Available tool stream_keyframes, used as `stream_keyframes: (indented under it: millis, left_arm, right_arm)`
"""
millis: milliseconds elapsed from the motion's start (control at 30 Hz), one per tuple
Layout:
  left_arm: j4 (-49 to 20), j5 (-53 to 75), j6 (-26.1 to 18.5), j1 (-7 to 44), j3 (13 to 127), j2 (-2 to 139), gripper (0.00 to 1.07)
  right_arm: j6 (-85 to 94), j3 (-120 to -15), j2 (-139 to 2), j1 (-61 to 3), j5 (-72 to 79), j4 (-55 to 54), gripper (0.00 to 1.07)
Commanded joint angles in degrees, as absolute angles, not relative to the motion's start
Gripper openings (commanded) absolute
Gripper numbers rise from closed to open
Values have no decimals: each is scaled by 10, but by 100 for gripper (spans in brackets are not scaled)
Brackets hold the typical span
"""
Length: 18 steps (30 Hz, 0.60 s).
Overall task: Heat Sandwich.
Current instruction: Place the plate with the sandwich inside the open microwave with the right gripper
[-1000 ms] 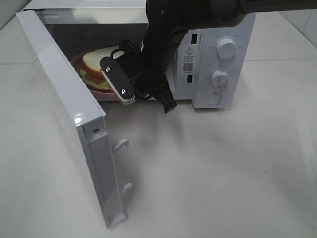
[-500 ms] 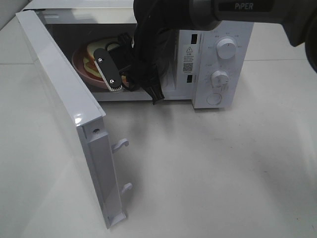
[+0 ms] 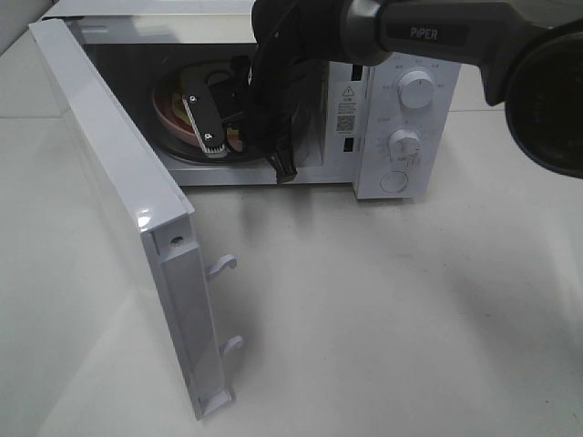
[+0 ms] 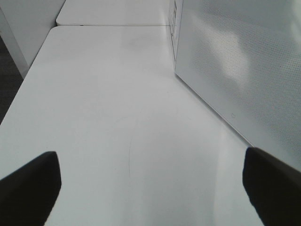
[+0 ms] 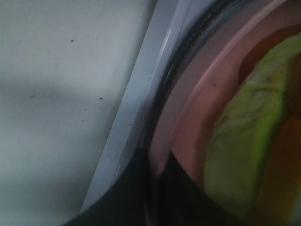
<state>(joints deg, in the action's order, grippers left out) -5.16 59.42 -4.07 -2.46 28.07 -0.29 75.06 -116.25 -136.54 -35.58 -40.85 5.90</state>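
The right arm [image 3: 437, 32] stretches in from the right with its wrist bent downward. The right gripper [image 3: 206, 124] is pinched tight on the rim of the pink plate [image 5: 188, 117]. The left gripper [image 4: 150, 190] hovers with its jaws spread wide.

Pink plate [image 5: 188, 127] inside open white microwave [image 3: 405, 137]

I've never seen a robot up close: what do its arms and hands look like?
The right arm is black, with a grey ring and white "PiPER" lettering; black cables run along it. The right hand is black with a pale ridged finger strip bearing small round logos. The left hand shows only two dark blunt fingertips.
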Motion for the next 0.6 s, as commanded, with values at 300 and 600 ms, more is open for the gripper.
stream_keyframes:
  millis: [300,600]
  left_arm:
    - [-52,589,-37,-26,282,-14,101]
    - [-52,589,-37,-26,282,-14,101]
  right_arm:
    - [761,-1188,-1382,-354,-381,56,3]
    - [693,-1188,-1382,-354,-382,66,31]
